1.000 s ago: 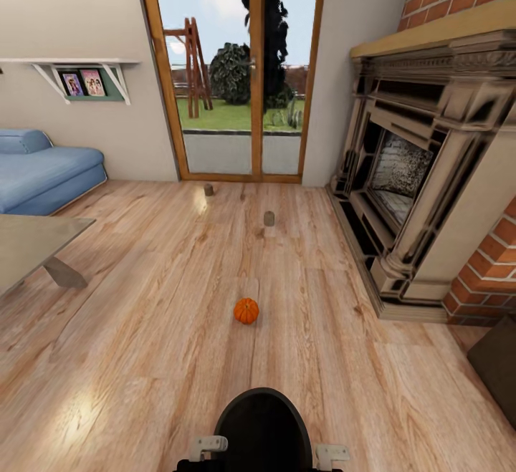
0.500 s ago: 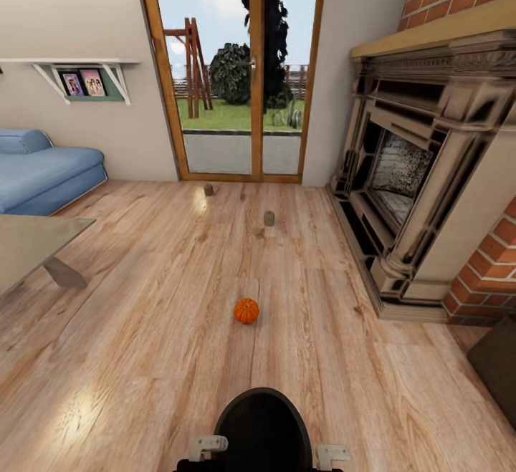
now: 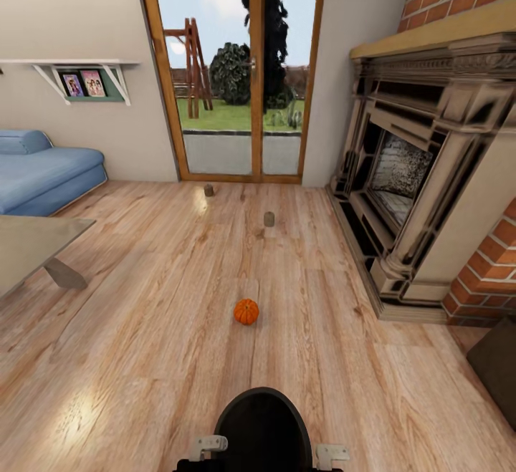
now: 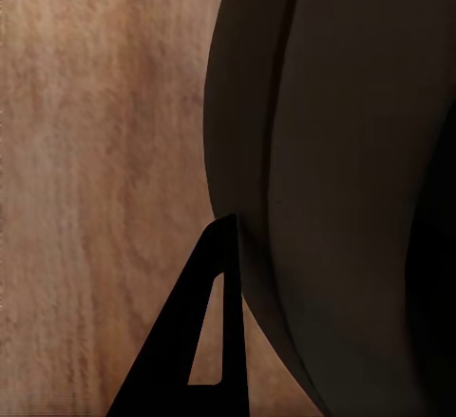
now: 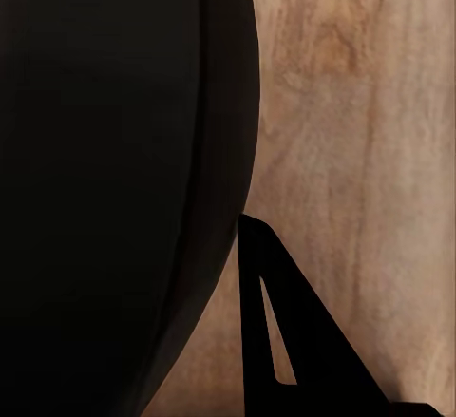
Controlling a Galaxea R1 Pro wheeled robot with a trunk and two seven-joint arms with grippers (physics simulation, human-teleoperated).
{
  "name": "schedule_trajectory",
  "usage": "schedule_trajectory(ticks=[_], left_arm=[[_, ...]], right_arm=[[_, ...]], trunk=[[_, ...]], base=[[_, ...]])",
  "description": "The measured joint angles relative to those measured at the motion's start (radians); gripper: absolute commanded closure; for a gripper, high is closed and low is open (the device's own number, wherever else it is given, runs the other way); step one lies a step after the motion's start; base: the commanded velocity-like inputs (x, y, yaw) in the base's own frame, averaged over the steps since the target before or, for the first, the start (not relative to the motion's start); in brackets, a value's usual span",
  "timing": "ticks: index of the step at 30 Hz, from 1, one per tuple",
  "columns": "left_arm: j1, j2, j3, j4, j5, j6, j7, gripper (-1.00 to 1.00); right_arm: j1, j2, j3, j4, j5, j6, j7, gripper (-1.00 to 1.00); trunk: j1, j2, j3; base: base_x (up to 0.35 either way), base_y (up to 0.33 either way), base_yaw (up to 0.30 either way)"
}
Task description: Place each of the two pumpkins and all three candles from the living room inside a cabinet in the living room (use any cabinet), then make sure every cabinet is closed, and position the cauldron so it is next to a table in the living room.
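In each wrist view a single dark triangular finger shows beside the large black rounded cauldron, with wooden floor behind — the left hand's finger [image 4: 195, 341] and the right hand's finger [image 5: 280, 336] each stand alone in the picture, so whether either hand is apart or together cannot be told. In the head view the black rounded cauldron [image 3: 262, 429] sits at the lower edge, with two pale brackets at its sides. Straight ahead of it, on the bare wooden floor [image 3: 143, 357], lies one small orange pumpkin [image 3: 246, 311], well apart from everything else. Farther on stand two short dull-brown candles — the nearer candle [image 3: 269, 219] a little right of the pumpkin's line, the farther candle [image 3: 208, 190] just before the glass patio door [image 3: 240, 78]. A dark ornate fireplace [image 3: 416, 193] set in red brick lines the right side. At the left are a blue sofa [image 3: 43, 171], the corner of a grey bench [image 3: 32, 243], and a white wall shelf [image 3: 79, 71] holding framed photos.
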Motion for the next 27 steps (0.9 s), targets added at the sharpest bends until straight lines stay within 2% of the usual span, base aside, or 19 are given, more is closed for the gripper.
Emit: schedule_trajectory(ticks=[27], left_arm=[[0.000, 0.000, -0.001, 0.000, 0.000, 0.000, 0.000, 1.00]], right_arm=[[0.000, 0.000, 0.000, 0.001, -0.001, -0.001, 0.000, 1.00]], trunk=[[-0.104, 0.189, 0.085]], base=[[0.000, 0.000, 0.000]])
